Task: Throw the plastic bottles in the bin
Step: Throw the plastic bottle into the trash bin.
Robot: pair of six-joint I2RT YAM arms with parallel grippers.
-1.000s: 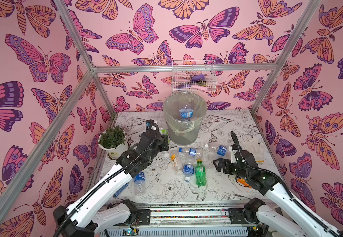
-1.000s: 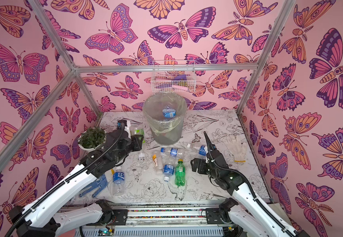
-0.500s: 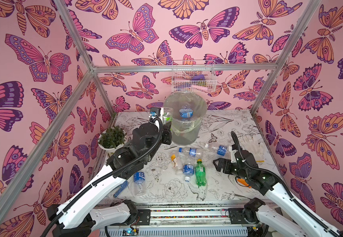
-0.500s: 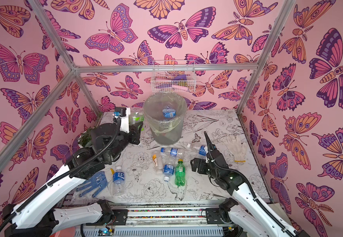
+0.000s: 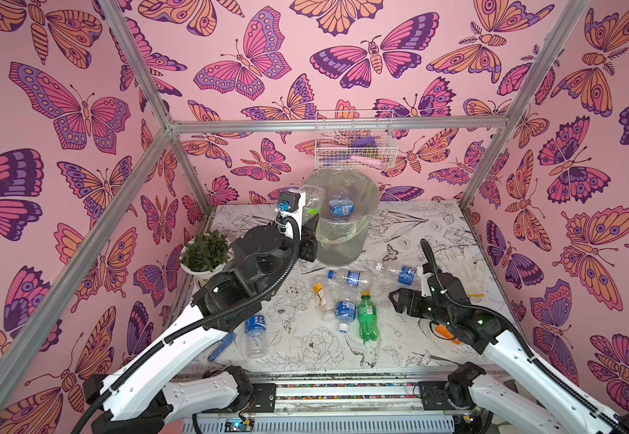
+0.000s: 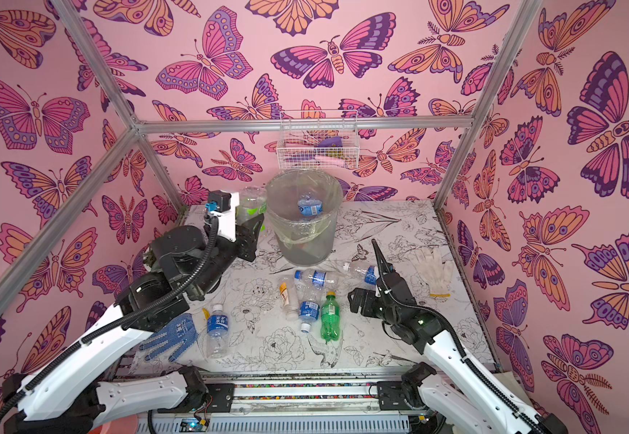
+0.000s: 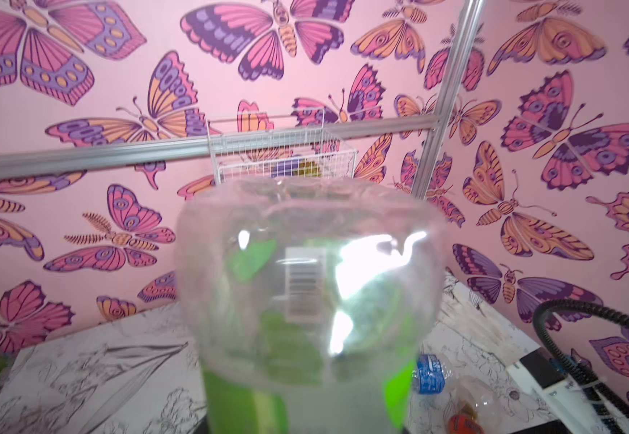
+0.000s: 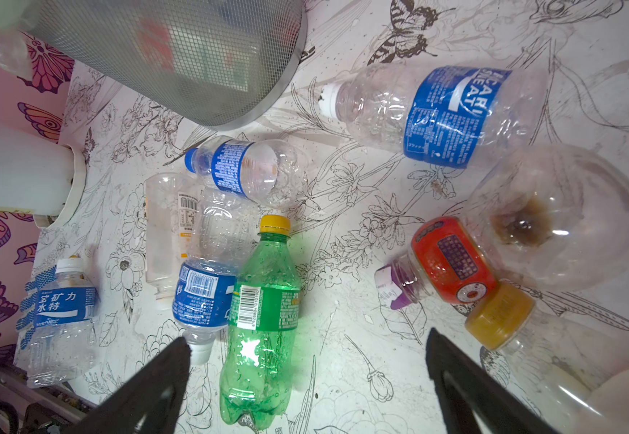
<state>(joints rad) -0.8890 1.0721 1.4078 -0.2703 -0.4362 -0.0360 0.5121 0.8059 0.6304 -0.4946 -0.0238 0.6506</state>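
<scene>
Up by the rim, one more ready to drop

Clamped on a clear bottle (image 5: pixel 313 201) with a green label, the left gripper (image 5: pixel 309 229) has swung it up off the table (image 5: pixel 410 221) to just beside the rim of the bin (image 5: pixel 346 248), not yet over the mouth. The drop looks near. The right gripper (image 8: pixel 307 338) hangs wide apart above a green bottle (image 8: pixel 264 300), one of several left lying.

On left arm (image 5: pixel 143 375) and right arm (image 5: pixel 512 353): white screw-dotted shells, black joints, ribbed black conduit (image 5: pixel 294 240); left gripper (image 5: pixel 312 221), right gripper (image 8: pixel 307 338) have black jaws.
</scene>
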